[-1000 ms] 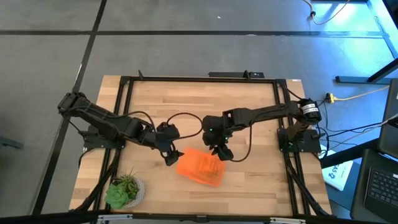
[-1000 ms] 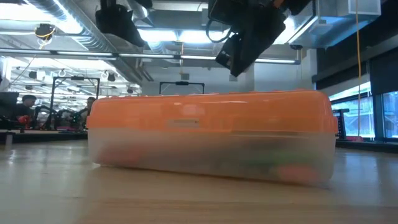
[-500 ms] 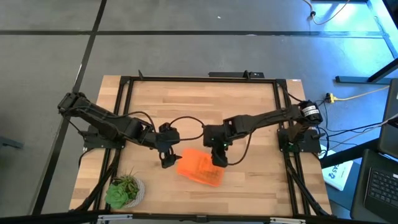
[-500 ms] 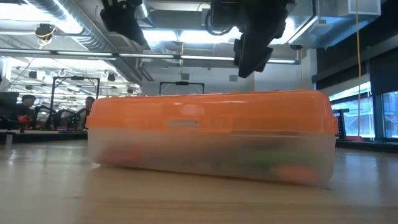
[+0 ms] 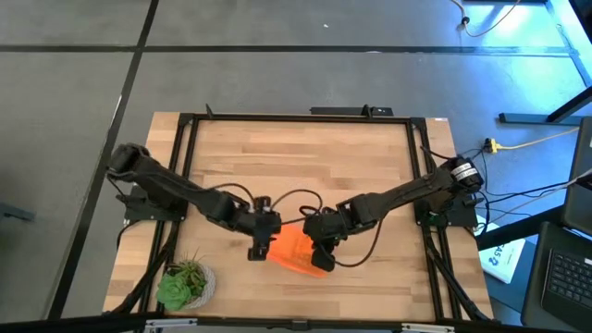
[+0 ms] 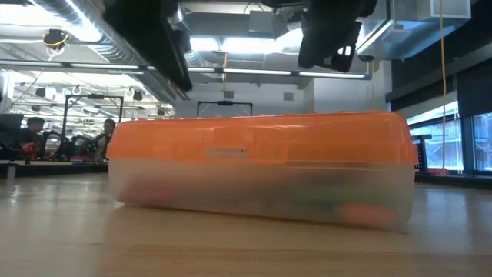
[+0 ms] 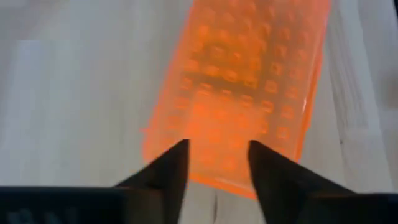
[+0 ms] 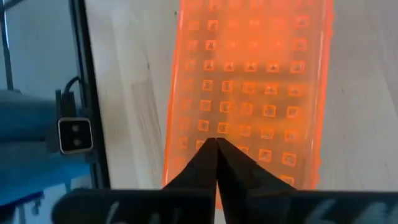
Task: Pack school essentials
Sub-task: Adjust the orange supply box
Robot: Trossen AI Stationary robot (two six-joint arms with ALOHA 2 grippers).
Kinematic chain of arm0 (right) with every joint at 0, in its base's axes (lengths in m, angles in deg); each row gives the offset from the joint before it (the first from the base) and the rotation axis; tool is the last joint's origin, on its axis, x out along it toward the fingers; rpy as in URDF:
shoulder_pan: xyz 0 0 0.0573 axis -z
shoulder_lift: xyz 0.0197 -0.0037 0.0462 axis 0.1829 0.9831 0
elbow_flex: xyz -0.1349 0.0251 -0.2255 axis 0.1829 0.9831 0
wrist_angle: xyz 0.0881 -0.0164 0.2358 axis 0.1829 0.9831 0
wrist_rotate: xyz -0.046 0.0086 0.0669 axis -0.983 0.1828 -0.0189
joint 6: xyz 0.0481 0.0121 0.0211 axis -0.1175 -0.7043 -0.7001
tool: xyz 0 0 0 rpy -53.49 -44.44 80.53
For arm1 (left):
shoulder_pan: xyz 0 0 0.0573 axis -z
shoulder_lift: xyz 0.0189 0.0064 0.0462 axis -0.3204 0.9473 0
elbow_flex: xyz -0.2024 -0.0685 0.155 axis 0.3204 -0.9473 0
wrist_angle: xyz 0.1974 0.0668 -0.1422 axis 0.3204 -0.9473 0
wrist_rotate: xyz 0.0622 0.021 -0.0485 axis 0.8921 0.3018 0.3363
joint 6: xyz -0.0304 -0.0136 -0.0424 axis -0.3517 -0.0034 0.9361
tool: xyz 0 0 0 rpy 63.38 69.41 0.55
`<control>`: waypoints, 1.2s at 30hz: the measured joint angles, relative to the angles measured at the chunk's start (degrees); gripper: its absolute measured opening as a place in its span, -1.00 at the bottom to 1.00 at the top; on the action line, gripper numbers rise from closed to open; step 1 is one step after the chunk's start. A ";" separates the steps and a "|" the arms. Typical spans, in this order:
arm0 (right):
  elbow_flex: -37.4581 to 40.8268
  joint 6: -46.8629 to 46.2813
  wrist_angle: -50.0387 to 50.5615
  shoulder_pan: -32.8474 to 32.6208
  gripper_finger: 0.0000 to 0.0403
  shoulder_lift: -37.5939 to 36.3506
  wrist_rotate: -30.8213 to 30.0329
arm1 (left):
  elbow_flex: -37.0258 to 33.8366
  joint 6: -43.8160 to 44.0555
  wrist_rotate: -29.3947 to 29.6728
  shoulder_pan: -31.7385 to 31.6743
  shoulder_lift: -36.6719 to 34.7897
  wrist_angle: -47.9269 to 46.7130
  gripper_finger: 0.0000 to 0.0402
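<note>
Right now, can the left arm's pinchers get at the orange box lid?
Probably yes. The left gripper hangs open right above the orange lid with nothing between them. The right gripper, shut, hovers over the lid's other end, out of its way.

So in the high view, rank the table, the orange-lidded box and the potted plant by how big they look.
1. Table, by far the largest.
2. Box and plant: too close to rank. The left gripper and right gripper sit over the box's ends and hide part of it.
</note>
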 joint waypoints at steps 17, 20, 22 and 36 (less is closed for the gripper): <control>-0.30 -2.73 -3.01 -0.51 -0.98 9.98 2.89 | 0.00 -6.89 -6.00 -0.20 7.06 2.76 -0.99; -0.33 -2.64 -3.16 -0.24 -0.99 10.90 3.94 | 0.03 -6.96 -7.07 -0.60 8.19 2.63 -0.99; -0.31 -2.64 -2.84 0.04 -0.99 11.03 4.18 | 0.15 -6.94 -8.01 -0.91 8.78 2.63 -1.00; -0.48 11.99 5.71 8.37 -0.99 10.62 4.61 | 0.14 -9.96 -7.25 -8.14 9.37 1.01 -1.00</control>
